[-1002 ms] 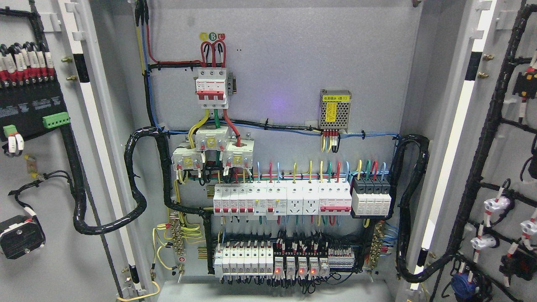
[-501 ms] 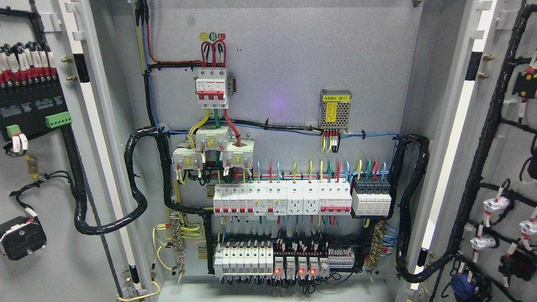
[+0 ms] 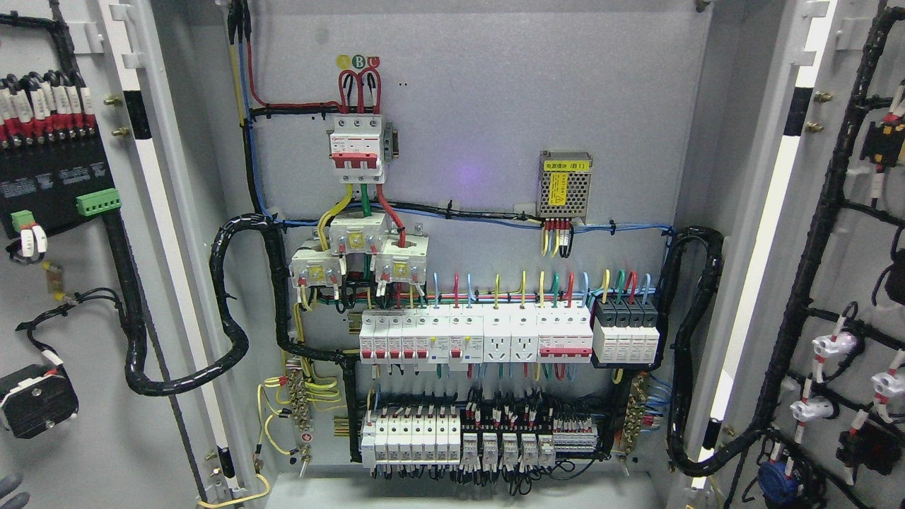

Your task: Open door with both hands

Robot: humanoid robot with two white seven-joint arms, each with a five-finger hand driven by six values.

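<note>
— Any of the robot's hands in sight?

— Only a grey sliver of the left hand (image 3: 10,490) at the bottom left corner, in front of the left door (image 3: 85,297). Whether its fingers are spread or curled, I cannot tell, nor whether they touch anything. The right hand is out of view.

— And the doors?

— Both stand swung wide; the right door (image 3: 859,268) carries black wiring harness.

— What does the cabinet (image 3: 495,106) hold?

— A red-and-white main breaker (image 3: 357,148) up top, a perforated power supply (image 3: 565,184) to its right, a row of white breakers (image 3: 475,334) below, and a lower row of relays (image 3: 459,442) near the bottom.
</note>
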